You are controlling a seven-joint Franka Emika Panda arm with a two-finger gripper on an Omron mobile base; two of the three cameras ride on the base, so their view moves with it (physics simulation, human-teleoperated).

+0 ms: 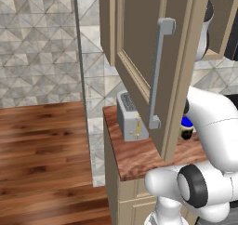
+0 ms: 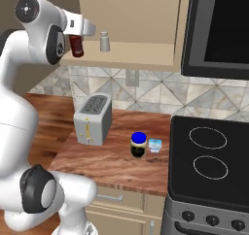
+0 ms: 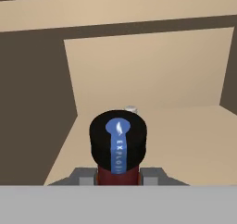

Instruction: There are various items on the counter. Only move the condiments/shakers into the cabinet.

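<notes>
At the upper left of the right base view, the two-finger gripper (image 2: pixel 78 35) pinches the small dark red sauce bottle with black cap (image 2: pixel 76 44) inside the open tan wall cupboard (image 2: pixel 146 59), near the pale grey shaker (image 2: pixel 104 41). The bottle looks light, rigid and smooth, probably slippery; a grip on its body below the cap suits best.

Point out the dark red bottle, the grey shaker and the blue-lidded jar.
dark red bottle (image 2: pixel 76 44), right base view, on its red body under the gripper.
grey shaker (image 2: pixel 104 41), right base view, mid body, inside the cabinet.
blue-lidded jar (image 2: pixel 139 137), right base view, on the blue lid.
</notes>
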